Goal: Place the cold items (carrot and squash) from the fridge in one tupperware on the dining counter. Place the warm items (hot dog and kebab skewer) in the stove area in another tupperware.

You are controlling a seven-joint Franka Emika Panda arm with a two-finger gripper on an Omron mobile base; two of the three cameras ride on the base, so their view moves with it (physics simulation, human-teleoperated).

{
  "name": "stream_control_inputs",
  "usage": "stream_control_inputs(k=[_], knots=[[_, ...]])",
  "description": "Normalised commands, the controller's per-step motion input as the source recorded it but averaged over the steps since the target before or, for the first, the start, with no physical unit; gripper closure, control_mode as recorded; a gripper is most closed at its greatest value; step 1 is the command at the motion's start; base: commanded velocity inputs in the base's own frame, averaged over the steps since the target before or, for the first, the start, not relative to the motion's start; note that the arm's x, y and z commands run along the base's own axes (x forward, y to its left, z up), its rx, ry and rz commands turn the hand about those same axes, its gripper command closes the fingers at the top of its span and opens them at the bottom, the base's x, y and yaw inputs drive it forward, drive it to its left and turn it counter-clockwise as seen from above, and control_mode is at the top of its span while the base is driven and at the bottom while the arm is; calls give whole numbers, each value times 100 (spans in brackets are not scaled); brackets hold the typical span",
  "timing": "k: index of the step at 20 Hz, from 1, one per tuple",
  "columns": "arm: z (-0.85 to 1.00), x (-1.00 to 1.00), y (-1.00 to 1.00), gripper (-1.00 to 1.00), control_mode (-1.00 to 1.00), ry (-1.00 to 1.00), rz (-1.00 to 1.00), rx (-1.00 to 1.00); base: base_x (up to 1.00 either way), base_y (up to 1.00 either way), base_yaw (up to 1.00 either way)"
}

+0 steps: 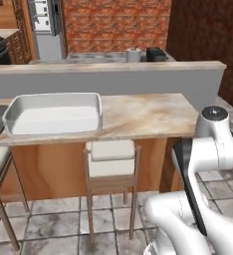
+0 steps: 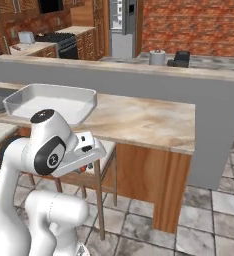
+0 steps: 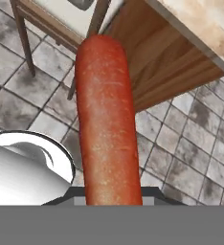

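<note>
A long reddish-orange carrot point(image 3: 106, 119) runs up the middle of the hand view, and my gripper point(image 3: 109, 198) is shut on its lower end. Its fingertips are hidden behind the carrot. In the right base view the hand point(image 2: 86, 150) hangs low, below the edge of the dining counter point(image 2: 149, 122), with a bit of red and green showing under it. A shallow grey tupperware point(image 1: 54, 119) point(image 2: 51, 102) with nothing in it sits on the counter's left part. The squash, hot dog and kebab skewer are out of view.
A wooden stool point(image 1: 111, 159) point(image 3: 61, 14) with a pale cushion stands under the counter point(image 1: 148, 114), close to my hand. Behind a grey half wall are the fridge point(image 2: 121, 20) and the stove point(image 2: 59, 40). The floor is tiled.
</note>
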Motion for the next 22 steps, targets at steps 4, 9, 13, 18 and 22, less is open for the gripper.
stream_control_inputs(k=[4, 9, 13, 18, 22], knots=[[0, 0, 0, 100, 100, 0, 0, 0, -28, 98, -16], [0, 0, 0, 100, 100, 0, 0, 0, -2, 92, -11], [0, 0, 0, 100, 100, 0, 0, 0, 0, 72, -7], [0, 0, 0, 100, 100, 0, 0, 0, 0, 54, -2], [0, 0, 0, 100, 100, 0, 0, 0, 0, 45, 0]])
